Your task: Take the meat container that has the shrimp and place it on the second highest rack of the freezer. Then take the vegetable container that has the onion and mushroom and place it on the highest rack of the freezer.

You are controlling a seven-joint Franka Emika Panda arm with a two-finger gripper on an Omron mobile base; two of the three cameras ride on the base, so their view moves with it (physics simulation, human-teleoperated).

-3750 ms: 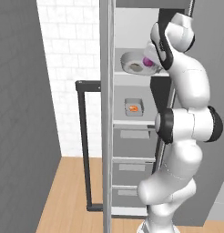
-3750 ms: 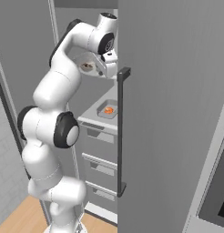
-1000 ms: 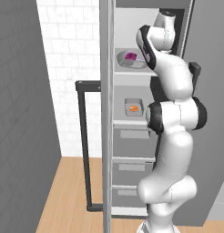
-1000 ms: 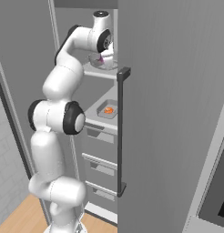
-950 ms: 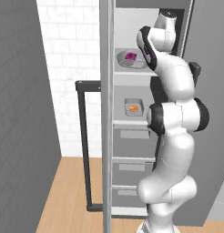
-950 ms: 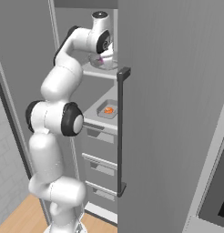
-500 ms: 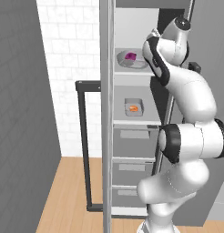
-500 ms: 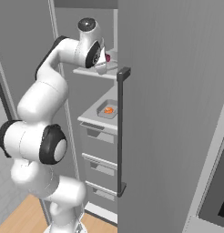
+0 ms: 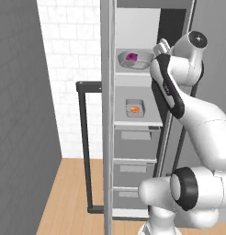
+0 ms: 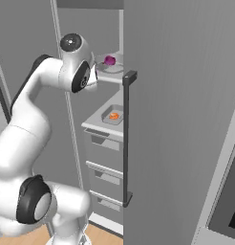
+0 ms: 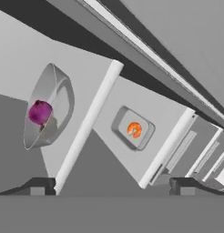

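Tub (image 9: 135, 60) with onion (image 9: 132, 57) sits on the freezer's (image 9: 138, 137) top shelf (image 9: 133, 73); tray (image 9: 134, 108) with shrimp (image 9: 134, 109) on the shelf below. Since half a second ago the arm has pulled back from the tub. Claw (image 11: 111, 184) spread wide, empty. Mushroom too dark to confirm in hand view.

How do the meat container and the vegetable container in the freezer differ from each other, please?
The vegetable container is a wide, rounded, deeper tub; the meat container is a smaller, shallow rectangular tray. The vegetable container sits on the highest rack, the meat container on the shelf below. The tub holds a purple onion, the tray an orange shrimp. Both are grey and rest apart from the gripper.
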